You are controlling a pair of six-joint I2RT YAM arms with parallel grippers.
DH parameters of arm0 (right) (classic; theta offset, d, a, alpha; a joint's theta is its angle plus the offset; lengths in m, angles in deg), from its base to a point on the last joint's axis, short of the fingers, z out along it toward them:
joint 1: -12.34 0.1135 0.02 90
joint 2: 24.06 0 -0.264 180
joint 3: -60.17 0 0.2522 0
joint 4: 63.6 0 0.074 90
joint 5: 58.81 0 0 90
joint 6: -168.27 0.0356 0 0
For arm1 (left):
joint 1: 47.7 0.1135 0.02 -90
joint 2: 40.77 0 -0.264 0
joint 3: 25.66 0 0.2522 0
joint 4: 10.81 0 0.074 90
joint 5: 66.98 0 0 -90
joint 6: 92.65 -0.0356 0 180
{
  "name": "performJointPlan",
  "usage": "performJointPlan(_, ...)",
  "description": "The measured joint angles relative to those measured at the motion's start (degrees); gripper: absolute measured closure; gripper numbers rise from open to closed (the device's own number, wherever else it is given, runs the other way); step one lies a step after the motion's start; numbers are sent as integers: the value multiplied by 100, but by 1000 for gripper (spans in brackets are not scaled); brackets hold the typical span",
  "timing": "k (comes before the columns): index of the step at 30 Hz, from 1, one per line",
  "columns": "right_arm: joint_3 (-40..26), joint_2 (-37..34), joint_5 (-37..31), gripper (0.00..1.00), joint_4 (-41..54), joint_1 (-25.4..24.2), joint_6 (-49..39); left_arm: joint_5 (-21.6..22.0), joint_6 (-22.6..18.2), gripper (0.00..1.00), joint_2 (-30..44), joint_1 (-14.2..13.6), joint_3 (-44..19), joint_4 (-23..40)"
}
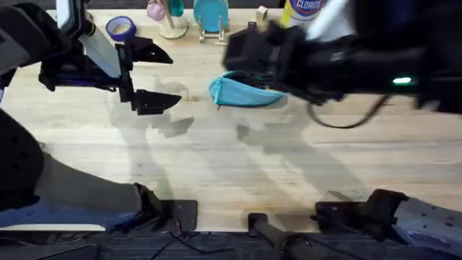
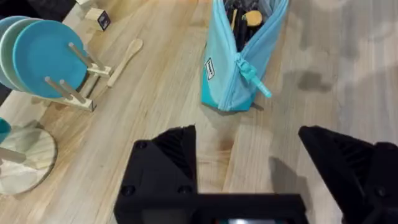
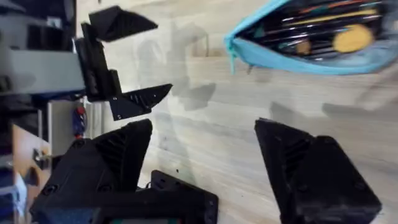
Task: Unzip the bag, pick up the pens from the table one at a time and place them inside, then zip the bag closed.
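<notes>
From above, the bag [image 1: 244, 92] lies on the table [image 1: 231, 166] just past the middle, toward one o'clock, with the dark right arm blurring across its far side. The left gripper [image 1: 155, 78] hangs at ten o'clock, well apart from the pouch, jaws spread and holding nothing. The left wrist camera looks into the bag's [image 2: 239, 59] open mouth, showing dark pens [image 2: 235, 22] and something yellow inside, and teal plates [image 2: 43, 56] in a rack. The right gripper [image 3: 202, 158] is spread too, near the open bag [image 3: 311, 40].
</notes>
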Motion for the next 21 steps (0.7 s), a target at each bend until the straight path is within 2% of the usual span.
performJointPlan(4, 0, -561, -104, 4, -326, 311, 79, 0, 0, 5, 0, 0, 0, 0)
performJointPlan(10, 0, -1196, -175, 3, -451, 371, 429, 0, -2, 6, 0, 0, 0, 0)
performJointPlan(16, 0, -1507, -191, 3, -588, 371, 676, -1, 0, 6, 0, 0, 0, 0)
performJointPlan(21, 0, -1708, -201, 3, -1117, 371, 791, -2, 0, 6, 0, 0, 0, 0)
